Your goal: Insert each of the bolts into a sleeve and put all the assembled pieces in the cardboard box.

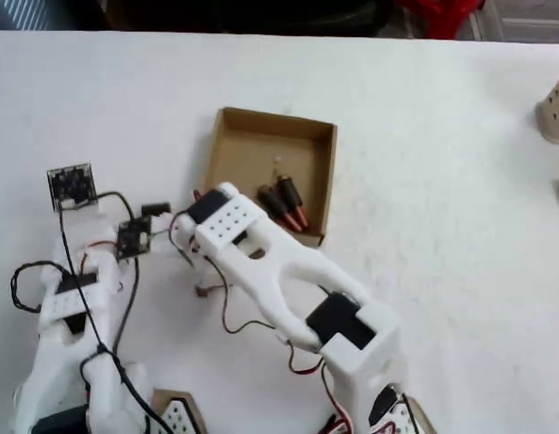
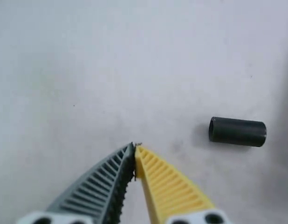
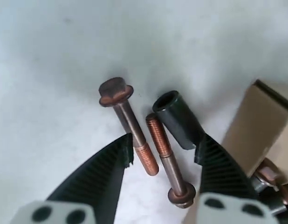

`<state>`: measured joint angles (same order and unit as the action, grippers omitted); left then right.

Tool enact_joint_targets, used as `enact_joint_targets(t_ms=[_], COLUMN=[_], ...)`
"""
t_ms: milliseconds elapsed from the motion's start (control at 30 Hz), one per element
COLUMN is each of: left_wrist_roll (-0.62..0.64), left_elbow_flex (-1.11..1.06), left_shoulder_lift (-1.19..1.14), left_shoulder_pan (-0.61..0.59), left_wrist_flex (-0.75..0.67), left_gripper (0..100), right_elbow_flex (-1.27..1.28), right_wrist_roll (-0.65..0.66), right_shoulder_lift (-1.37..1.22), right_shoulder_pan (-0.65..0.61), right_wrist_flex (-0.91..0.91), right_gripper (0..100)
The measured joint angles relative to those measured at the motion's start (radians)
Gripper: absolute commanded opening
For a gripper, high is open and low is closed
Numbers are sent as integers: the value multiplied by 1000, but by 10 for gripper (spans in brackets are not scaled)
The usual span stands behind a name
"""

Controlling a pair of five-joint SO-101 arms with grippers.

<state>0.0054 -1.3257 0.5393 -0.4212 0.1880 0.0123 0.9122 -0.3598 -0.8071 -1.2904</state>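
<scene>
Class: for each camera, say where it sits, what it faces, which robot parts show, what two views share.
High view: above the table, looking down on the cardboard box; both arms show.
Left wrist view: on left arm, facing a sleeve; left gripper shut.
Right wrist view: on right arm, facing two bolts; right gripper open.
Shared, high and right wrist: the cardboard box.

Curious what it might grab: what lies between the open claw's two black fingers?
In the right wrist view, two copper bolts lie side by side on the table there, with a black sleeve right beside them.
</scene>
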Motion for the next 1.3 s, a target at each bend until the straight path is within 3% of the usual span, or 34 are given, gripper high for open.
enact_joint_targets(t_ms=[333,833,1000,1300], left_wrist_roll=[0,0,0,5], left_elbow_flex=[6,38,57,137], left_shoulder_lift=[-9,-9,-9,-9], left_shoulder_pan=[-8,-64,-110,-206], left_wrist_flex=[2,48,72,196], left_gripper=[31,31,31,31], right_elbow_flex=[0,129,160,178], right_wrist_roll=[-127,-123,-121,54], right_shoulder_lift=[106,229,261,166], right_shoulder_pan=[2,-3,46,92], right_wrist_flex=[-2,6,52,160], right_gripper=[208,208,208,206])
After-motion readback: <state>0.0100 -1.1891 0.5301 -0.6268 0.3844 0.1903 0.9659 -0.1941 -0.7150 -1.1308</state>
